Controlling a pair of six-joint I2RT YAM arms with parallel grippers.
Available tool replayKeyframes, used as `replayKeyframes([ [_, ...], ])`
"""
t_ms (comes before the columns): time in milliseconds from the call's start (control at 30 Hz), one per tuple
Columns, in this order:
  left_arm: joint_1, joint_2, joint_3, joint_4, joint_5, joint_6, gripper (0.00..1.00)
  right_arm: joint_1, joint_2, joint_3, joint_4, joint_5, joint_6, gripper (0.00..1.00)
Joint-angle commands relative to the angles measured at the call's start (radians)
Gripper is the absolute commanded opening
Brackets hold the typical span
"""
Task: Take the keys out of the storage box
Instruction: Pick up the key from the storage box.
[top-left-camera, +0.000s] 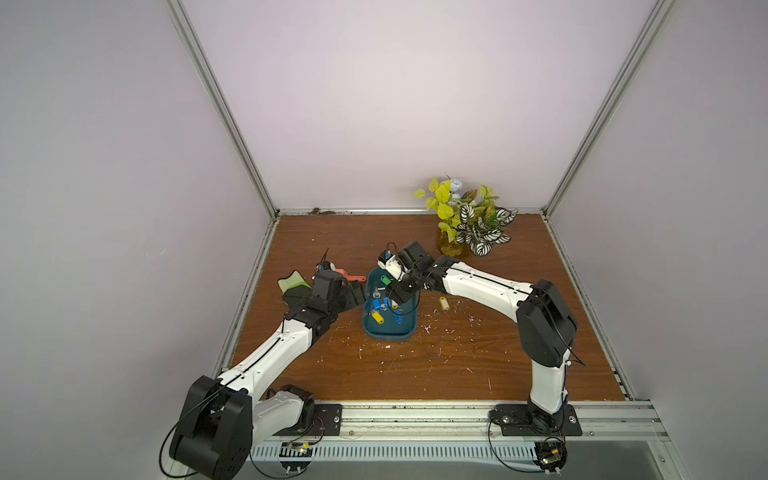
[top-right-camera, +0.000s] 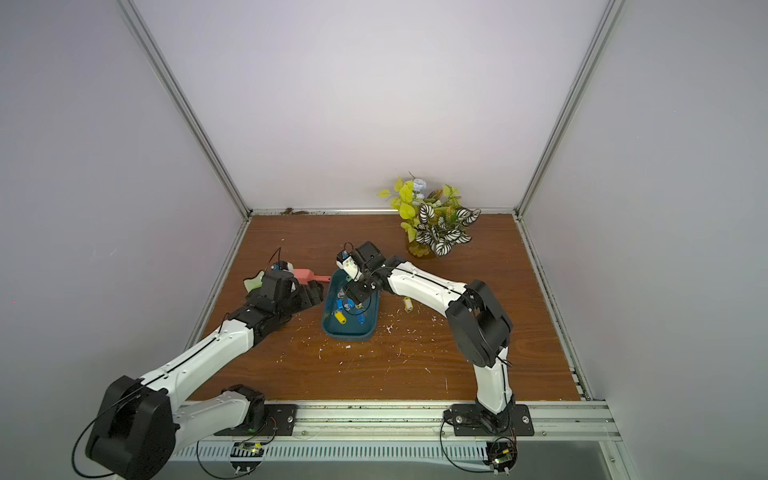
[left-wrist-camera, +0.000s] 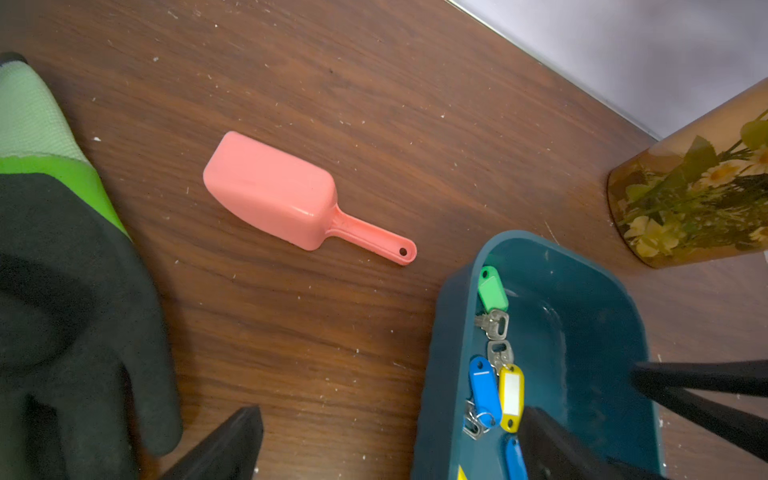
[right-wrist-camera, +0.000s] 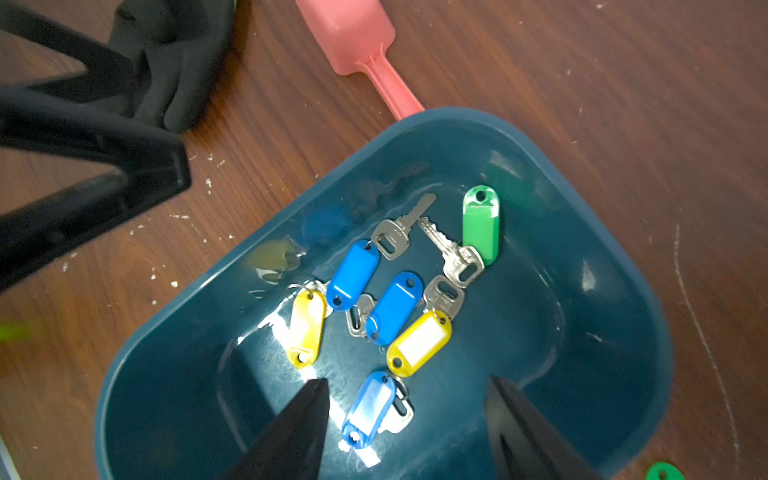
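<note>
Right now the right claw (right-wrist-camera: 406, 385) hangs well above the box (right-wrist-camera: 648, 299) floor, its fingers spread with a blue-tagged key (right-wrist-camera: 368, 409) lying below them, neither finger touching it. The other keys (right-wrist-camera: 395, 307) lie flat on the box floor in a loose cluster nearer the box's middle, with blue, yellow and green tags, each ringed to a silver key. One yellow-tagged key (top-left-camera: 444, 304) lies on the counter (top-left-camera: 415, 365) just beside the box. The left claw (top-left-camera: 356, 293) hangs at the box's opposite long wall, spread wide and empty, near a pink scoop (left-wrist-camera: 274, 191).

The blue tag's long axis runs roughly along the claw's reach, so the fingers face its two long sides. Its ring end, with the key tucked alongside, points toward the cluster. I judge it light, the tag stiff, smooth and likely slippery, lying flat on a glossy floor with little to get under. The best hold looks to be across the tag's narrow middle. The key would swing loose from its ring once lifted, and a pinch on the thin metal seems likelier to slip.
</note>
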Motion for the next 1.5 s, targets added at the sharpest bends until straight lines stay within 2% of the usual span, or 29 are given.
replayKeyframes([
  [0, 0.01, 0.007, -0.014, 0.029, 0.01, -0.017, 1.0, 0.017, 0.018, 0.033, -0.006, -0.063, 0.01, 0.65],
  [233, 0.01, 0.037, -0.02, 0.042, 0.02, -0.021, 1.0, 0.034, 0.098, 0.069, -0.009, -0.093, 0.02, 0.62],
  [567, 0.011, 0.049, -0.018, 0.048, 0.033, -0.021, 1.0, 0.044, 0.178, 0.137, -0.042, -0.073, 0.02, 0.59],
  [867, 0.011, 0.055, -0.017, 0.049, 0.03, -0.014, 1.0, 0.052, 0.203, 0.143, -0.065, -0.078, 0.018, 0.55],
  [1167, 0.01, 0.056, -0.021, 0.046, 0.028, -0.008, 1.0, 0.055, 0.215, 0.134, -0.076, -0.08, 0.027, 0.44],
  [1467, 0.011, 0.062, -0.021, 0.048, 0.027, -0.004, 1.0, 0.058, 0.223, 0.134, -0.08, -0.08, 0.027, 0.4],
])
